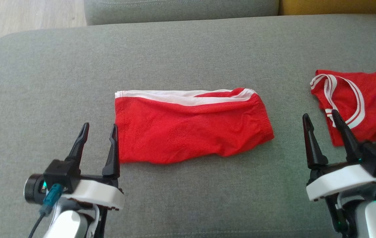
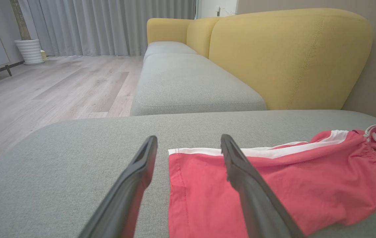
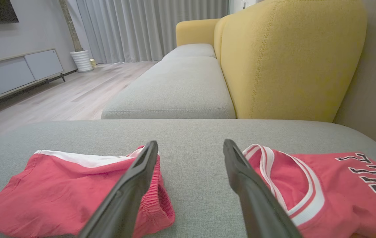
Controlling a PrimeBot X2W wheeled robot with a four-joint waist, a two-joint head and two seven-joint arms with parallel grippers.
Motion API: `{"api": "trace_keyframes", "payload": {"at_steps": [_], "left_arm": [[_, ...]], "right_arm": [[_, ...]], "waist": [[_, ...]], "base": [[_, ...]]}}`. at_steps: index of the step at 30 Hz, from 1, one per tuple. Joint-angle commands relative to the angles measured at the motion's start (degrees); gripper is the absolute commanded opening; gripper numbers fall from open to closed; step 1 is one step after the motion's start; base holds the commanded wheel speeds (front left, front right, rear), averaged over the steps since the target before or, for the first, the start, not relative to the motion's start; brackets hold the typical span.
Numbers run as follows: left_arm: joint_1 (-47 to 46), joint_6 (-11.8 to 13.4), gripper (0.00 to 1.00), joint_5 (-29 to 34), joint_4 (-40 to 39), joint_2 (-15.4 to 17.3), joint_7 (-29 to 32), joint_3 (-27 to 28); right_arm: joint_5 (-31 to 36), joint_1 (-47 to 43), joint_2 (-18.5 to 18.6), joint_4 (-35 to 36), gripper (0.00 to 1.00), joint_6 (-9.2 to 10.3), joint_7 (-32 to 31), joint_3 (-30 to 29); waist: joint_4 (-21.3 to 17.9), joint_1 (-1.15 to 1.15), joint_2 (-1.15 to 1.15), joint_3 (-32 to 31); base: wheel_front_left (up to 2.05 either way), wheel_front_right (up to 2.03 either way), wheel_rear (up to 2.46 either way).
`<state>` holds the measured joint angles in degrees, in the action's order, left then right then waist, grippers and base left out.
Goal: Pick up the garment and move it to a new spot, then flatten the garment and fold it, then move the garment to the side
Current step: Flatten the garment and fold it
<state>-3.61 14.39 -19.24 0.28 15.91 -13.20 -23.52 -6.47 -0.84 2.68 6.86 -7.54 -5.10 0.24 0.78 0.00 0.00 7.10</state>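
Shorts (image 1: 191, 129), red with a white band, lie folded mid-cushion, the left claw (image 1: 99, 127) just beside their left edge and the right claw (image 1: 320, 115) apart on the right, both claws spread and gripping nothing. Long axis runs left to right, white band along the far edge, elastic waist at the right end. Head view gives the layout on the grey cushion (image 1: 188, 53), with a red jersey (image 1: 366, 102) by the right claw; wrist views add the room: yellow backrest (image 2: 290, 59), grey curtains (image 2: 108, 26), wood floor (image 2: 42, 92), white planter (image 2: 29, 51), low cabinet (image 3: 19, 71).
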Motion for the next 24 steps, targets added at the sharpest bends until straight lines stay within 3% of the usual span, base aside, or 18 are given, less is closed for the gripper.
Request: {"api": "trace_keyframes", "payload": {"at_steps": [1, 12, 24], "left_arm": [[-1.84, 0.32, 1.00, 0.03, -1.95, 1.30, -0.16, 1.78], [-4.05, -0.37, 1.00, 0.08, -2.01, 0.51, -0.32, 0.61], [-9.27, -2.51, 1.00, 0.81, 0.32, -2.58, -1.45, -1.12]], "right_arm": [[0.54, 0.59, 0.20, 2.33, 1.00, 0.05, -0.10, 1.18], [-0.09, 2.83, 0.26, -1.61, 1.00, 0.05, -0.63, 0.48], [-2.68, 16.83, 3.10, -22.26, 1.00, 0.05, -2.30, 7.32]], "waist": [[0.06, 0.00, 0.00, -0.01], [1.92, 0.00, 0.00, 2.30], [6.26, 0.00, 0.00, 8.57]], "base": [[0.00, 0.00, 0.00], [0.00, 0.00, 0.00], [0.00, 0.00, 0.00]]}}
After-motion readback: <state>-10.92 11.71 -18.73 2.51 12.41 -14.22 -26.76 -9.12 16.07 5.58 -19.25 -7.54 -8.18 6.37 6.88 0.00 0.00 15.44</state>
